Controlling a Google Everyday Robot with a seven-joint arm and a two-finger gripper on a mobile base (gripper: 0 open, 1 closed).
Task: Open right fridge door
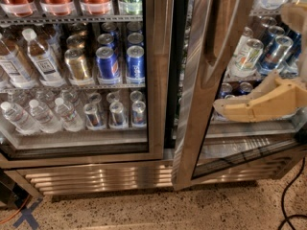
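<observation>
The right fridge door (189, 109), a glass pane in a wide brushed-steel frame, stands ajar with its left edge swung out from the cabinet. A dark gap shows between it and the centre post. Its vertical handle (221, 25) runs down the upper frame. My tan gripper (259, 104) reaches in from the right in front of the door's glass, below the handle and right of the steel frame. It does not appear to be holding the handle.
The left fridge door (156, 71) is closed, with water bottles (41, 56) and cans (108, 61) on shelves behind it. A steel vent grille (96, 176) runs along the base. A black cable (288, 195) lies on the speckled floor at the right.
</observation>
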